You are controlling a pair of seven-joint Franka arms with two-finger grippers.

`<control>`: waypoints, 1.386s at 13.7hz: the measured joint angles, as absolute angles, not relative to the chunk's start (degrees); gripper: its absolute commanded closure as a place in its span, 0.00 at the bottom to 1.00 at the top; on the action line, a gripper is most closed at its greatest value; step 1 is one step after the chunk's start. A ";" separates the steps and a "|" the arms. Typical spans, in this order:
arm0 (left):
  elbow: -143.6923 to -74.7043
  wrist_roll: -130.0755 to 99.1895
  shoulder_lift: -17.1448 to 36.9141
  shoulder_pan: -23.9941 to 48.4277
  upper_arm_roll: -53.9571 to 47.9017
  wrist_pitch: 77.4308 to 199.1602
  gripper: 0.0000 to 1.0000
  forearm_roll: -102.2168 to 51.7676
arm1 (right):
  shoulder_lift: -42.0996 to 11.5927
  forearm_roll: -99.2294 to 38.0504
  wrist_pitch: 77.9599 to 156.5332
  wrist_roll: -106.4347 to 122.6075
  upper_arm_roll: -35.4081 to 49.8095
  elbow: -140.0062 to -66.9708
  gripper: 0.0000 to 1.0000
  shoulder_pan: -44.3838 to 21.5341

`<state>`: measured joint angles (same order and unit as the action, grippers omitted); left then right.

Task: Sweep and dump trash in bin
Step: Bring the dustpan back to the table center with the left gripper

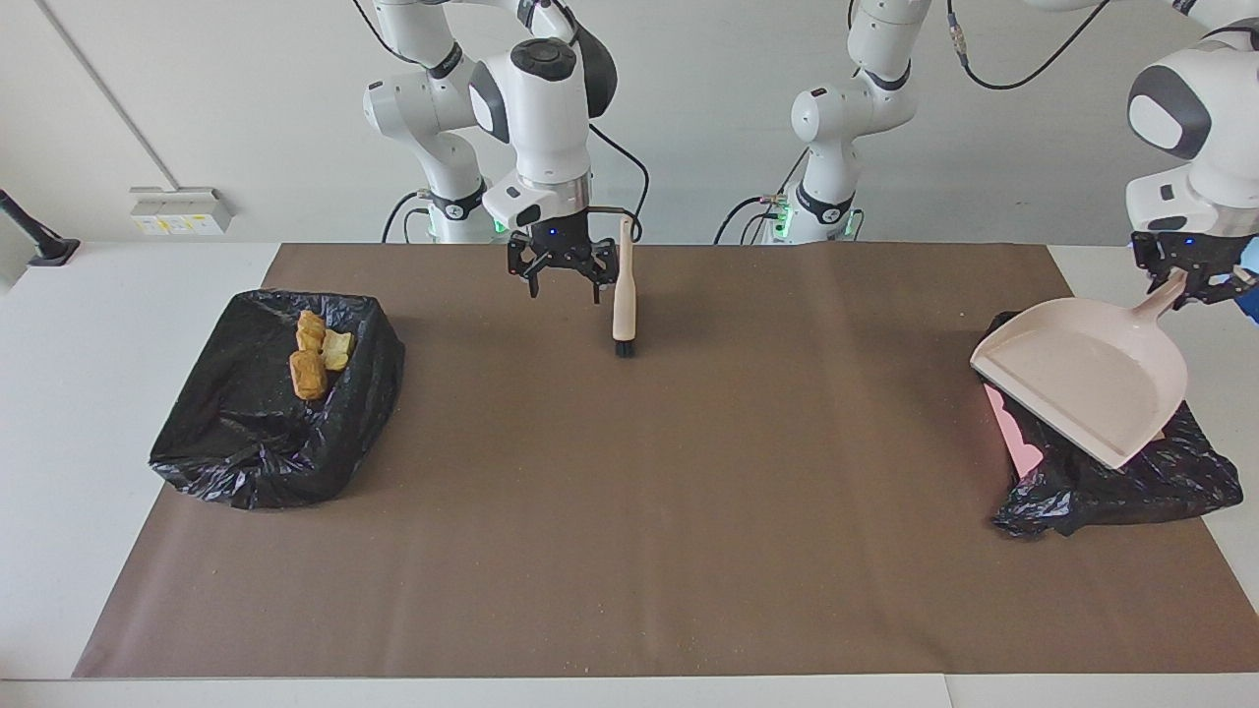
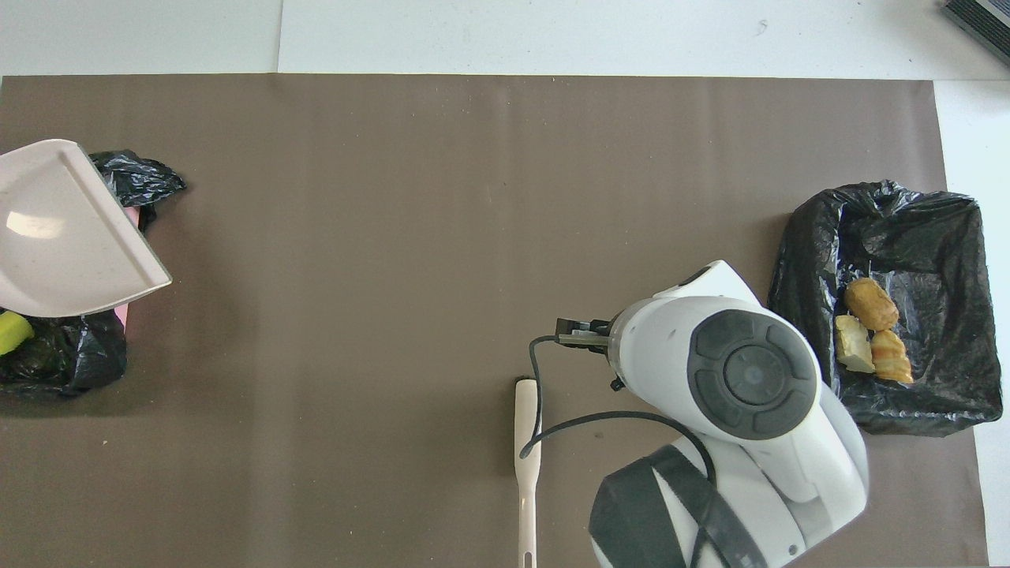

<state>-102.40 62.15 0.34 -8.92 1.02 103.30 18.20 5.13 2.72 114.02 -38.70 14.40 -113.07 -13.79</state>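
Three pieces of trash sit in a little heap inside the black bin bag [image 1: 266, 403] at the right arm's end of the table. Two are golden-brown bread bits: a plump roll [image 1: 308, 375] and a ridged pastry [image 1: 311, 331]. The third is a paler, cream-coloured chunk [image 1: 337, 348] that touches both of them. At the left arm's end, one yellow spongy chunk [image 2: 13, 333] peeks out of the other black bag [image 1: 1121, 477]. The rest of the trash is hidden.
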 measured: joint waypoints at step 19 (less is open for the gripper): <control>-92.00 -24.14 19.24 36.13 0.74 110.64 1.00 -1.74 | 5.42 -0.47 89.02 -7.54 -1.36 -89.96 0.00 -1.24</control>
